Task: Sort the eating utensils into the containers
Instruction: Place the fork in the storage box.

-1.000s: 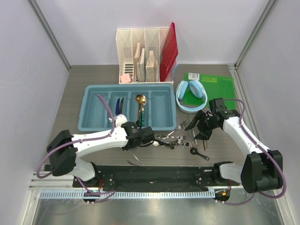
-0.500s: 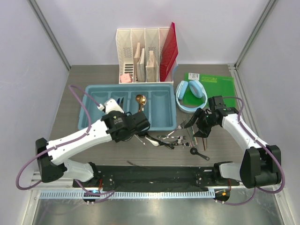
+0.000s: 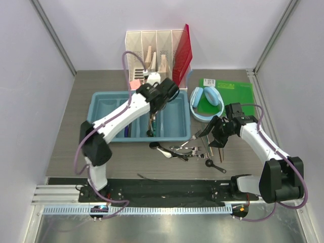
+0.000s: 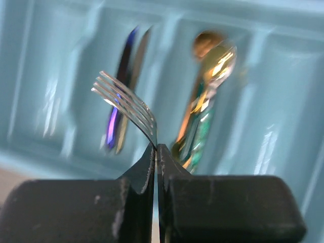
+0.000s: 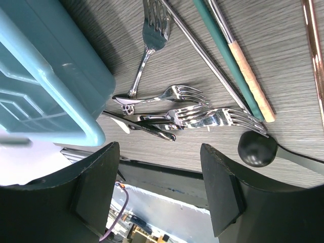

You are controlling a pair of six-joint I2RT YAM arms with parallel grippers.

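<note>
The light blue cutlery tray (image 3: 97, 107) lies at the table's middle left. My left gripper (image 3: 158, 97) hangs over its right-hand compartments, shut on a silver fork (image 4: 124, 103) whose tines point up-left in the left wrist view. Below it in that view lie blue and dark knives (image 4: 132, 49) in one compartment and a gold spoon (image 4: 214, 56) in the one beside it. My right gripper (image 3: 212, 133) is open and empty above the loose pile of forks (image 3: 186, 150). The right wrist view shows silver forks (image 5: 178, 94), chopsticks (image 5: 238, 55) and a black spoon (image 5: 257, 149).
A white file organizer (image 3: 152, 53) with a red folder (image 3: 181, 49) stands behind the tray. Light blue headphones (image 3: 206, 101) lie on a green mat (image 3: 230, 93) at the right. A black spoon (image 3: 215, 166) lies near the front edge. The tray corner (image 5: 50, 81) is near my right gripper.
My left arm has swung from the pile in front of the tray up and back over the tray, carrying the fork. The right gripper has barely moved.
</note>
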